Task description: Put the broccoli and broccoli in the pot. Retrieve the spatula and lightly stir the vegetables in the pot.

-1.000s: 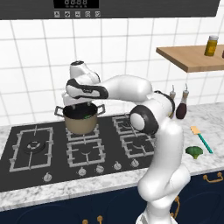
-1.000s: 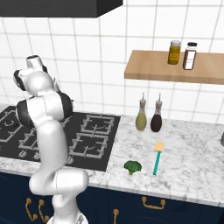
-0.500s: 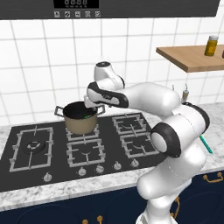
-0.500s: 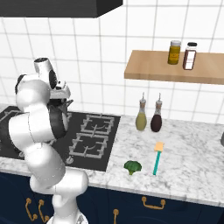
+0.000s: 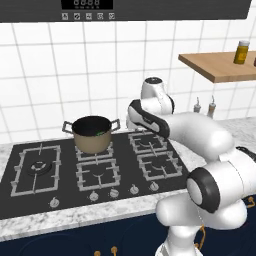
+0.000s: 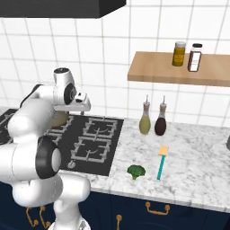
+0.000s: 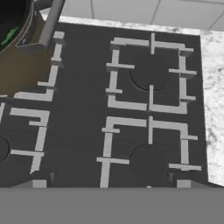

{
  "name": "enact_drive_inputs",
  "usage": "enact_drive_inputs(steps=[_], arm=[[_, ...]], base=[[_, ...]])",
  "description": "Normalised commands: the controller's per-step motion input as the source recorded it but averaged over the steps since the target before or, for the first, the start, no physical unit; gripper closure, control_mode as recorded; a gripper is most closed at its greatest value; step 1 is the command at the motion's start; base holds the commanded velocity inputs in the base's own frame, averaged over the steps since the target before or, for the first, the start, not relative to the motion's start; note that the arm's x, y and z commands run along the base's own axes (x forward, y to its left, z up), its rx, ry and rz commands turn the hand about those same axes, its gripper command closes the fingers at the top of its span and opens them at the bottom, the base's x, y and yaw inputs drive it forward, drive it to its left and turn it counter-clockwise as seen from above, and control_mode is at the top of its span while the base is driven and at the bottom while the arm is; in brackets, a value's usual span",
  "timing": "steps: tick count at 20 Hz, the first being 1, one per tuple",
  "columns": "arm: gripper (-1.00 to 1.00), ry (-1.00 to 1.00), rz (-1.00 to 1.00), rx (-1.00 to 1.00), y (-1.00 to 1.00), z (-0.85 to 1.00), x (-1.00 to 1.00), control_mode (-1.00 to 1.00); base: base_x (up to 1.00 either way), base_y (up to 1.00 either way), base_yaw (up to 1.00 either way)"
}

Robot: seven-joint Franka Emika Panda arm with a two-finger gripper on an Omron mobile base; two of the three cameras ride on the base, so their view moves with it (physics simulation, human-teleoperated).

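1. Pot [image 5: 92, 133], tan with a dark inside, stands on a rear burner of the hob [image 5: 30, 192]; a bit of green shows inside it, seen in the left base and hand views.
2. Broccoli [image 6: 136, 170] lies on the counter [image 6: 197, 175] near its front edge, just right of the hob.
3. Spatula [image 6: 161, 162] lies just beside that floret on its right, apart from it, yellow blade toward the wall, teal handle toward the front.
4. Gripper [image 7: 111, 183] hangs over the right-hand burners, to the right of the pot and well apart from the floret and spatula; its fingers are spread wide and hold nothing.
5. Two bottles, one olive [image 6: 145, 121] and one dark [image 6: 161, 122], stand upright side by side near the wall behind the spatula.
6. Two jars [image 6: 179, 53] stand on a wooden shelf [image 6: 152, 71] above the bottles.
7. Counter is grey-white marble over dark blue cabinets with brass handles; the wall is white tile, and a dark hood [image 6: 67, 6] hangs over the hob.
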Motion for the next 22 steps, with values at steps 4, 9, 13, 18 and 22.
enact_drive_inputs(steps=[4, 9, 13, 18, 22], arm=[[-1.00, 0.00, -0.06, 0.00, -1.00, -0.35, -0.65, -1.00], [-1.00, 0.01, -0.03, 0.00, -1.00, -0.37, -0.55, -1.00], [-1.00, 0.06, -0.01, -0.03, -1.00, -0.28, -0.44, -1.00], [-1.00, 0.04, -0.02, -0.07, -0.94, -0.44, -0.48, -1.00], [-1.00, 0.01, -0.28, 0.03, -0.65, -0.43, -0.61, -1.00]], base=[[0.00, 0.00, 0.00], [0.00, 0.00, 0.00], [0.00, 0.00, 0.00], [0.00, 0.00, 0.00], [0.00, 0.00, 0.00]])
